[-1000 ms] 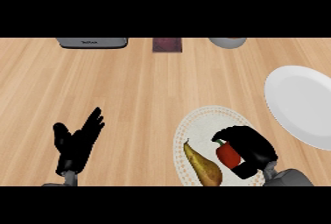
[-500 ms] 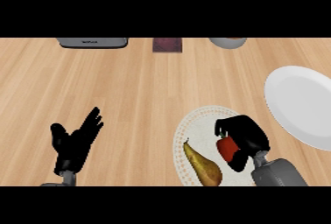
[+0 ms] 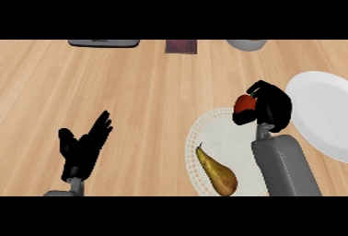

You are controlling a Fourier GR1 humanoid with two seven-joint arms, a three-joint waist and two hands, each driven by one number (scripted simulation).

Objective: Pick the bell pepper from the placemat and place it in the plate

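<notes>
Now the red pepper [image 3: 243, 104] sits inside the right hand [image 3: 268, 108]. The black fingers curl round it, so only its left side peeks out. Hand and pepper are over the top right edge of the round white placemat [image 3: 221, 138]. You cannot tell if the pepper is touching the mat or is lifted off it.

Just to the right of the hand is the big white plate [image 3: 323, 115]. The hand looks like it is right next to the plate's left rim. The pepper is not in the plate. The grey arm [image 3: 284, 166] goes down from the hand to the bottom edge and covers the right part of the placemat.

Below the hand and a bit to its left, a brown pear [image 3: 217, 171] lies on the placemat. Its thin stem end points up and its fat end points down.

Far to the left of that hand is the left hand [image 3: 83, 147]. It is open with its fingers up and holds nothing. It rests near the bottom left over the wooden surface [image 3: 149, 92].

Far above the hands, at the top edge, are three things: a flat dark grey thing [image 3: 104, 43] on the left, a dark red square [image 3: 181, 46] in the middle, and a grey round thing [image 3: 246, 44] on the right. Only part of each one shows.
</notes>
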